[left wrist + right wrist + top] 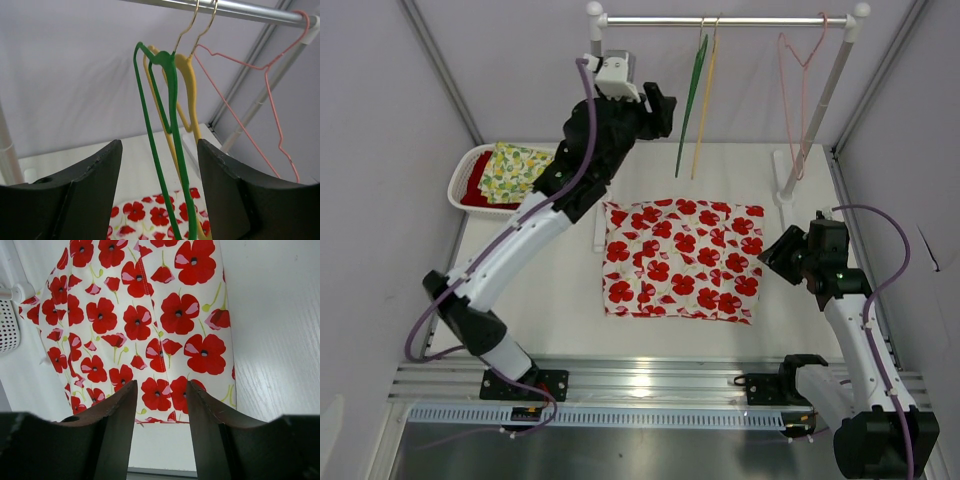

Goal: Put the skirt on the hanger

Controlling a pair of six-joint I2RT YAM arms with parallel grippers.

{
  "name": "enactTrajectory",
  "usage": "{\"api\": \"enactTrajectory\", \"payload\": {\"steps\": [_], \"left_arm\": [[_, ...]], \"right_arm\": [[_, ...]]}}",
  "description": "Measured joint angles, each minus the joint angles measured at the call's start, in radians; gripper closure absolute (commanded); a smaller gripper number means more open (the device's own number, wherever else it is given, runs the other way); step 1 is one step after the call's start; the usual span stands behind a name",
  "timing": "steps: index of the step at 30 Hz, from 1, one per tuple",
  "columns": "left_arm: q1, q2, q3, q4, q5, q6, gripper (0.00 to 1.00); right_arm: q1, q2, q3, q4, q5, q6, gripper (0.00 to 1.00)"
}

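The skirt [680,258], white with red poppies, lies flat on the table's middle and fills the right wrist view [145,325]. A green hanger [692,100], a yellow hanger [706,100] and a pink wire hanger [800,70] hang from the rail [750,20]. My left gripper [665,108] is raised beside the green hanger and open. In its wrist view the green hanger [170,125] and the yellow hanger [189,95] hang in line with the gap between the fingers, untouched. My right gripper [772,255] hovers open at the skirt's right edge, empty.
A white basket [460,175] holding folded clothes [515,170] sits at the back left. The rack's white post [815,110] and foot [785,190] stand at the back right. Grey walls close in both sides.
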Motion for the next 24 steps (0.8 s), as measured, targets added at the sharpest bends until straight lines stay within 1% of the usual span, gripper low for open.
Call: {"api": "enactTrajectory", "payload": {"steps": [4, 8, 11, 18, 24], "left_arm": [[0.0, 0.137, 0.08, 0.069, -0.002, 0.048, 0.32], [0.002, 0.238, 0.156, 0.082, 0.003, 0.077, 0.32], [0.003, 0.306, 0.246, 0.074, 0.009, 0.093, 0.32], [0.006, 0.379, 0.405, 0.039, 0.017, 0.106, 0.35], [0.024, 0.409, 0.435, 0.028, 0.017, 0.112, 0.4]], "right_arm": [[0.0, -0.002, 0.004, -0.005, -0.02, -0.005, 0.51], [0.0, -0.006, 0.011, -0.006, -0.026, -0.016, 0.51], [0.0, -0.009, 0.011, -0.006, -0.031, -0.023, 0.51], [0.0, -0.008, 0.011, -0.005, -0.046, -0.031, 0.51], [0.0, -0.007, 0.011, -0.002, -0.055, -0.032, 0.52]]}}
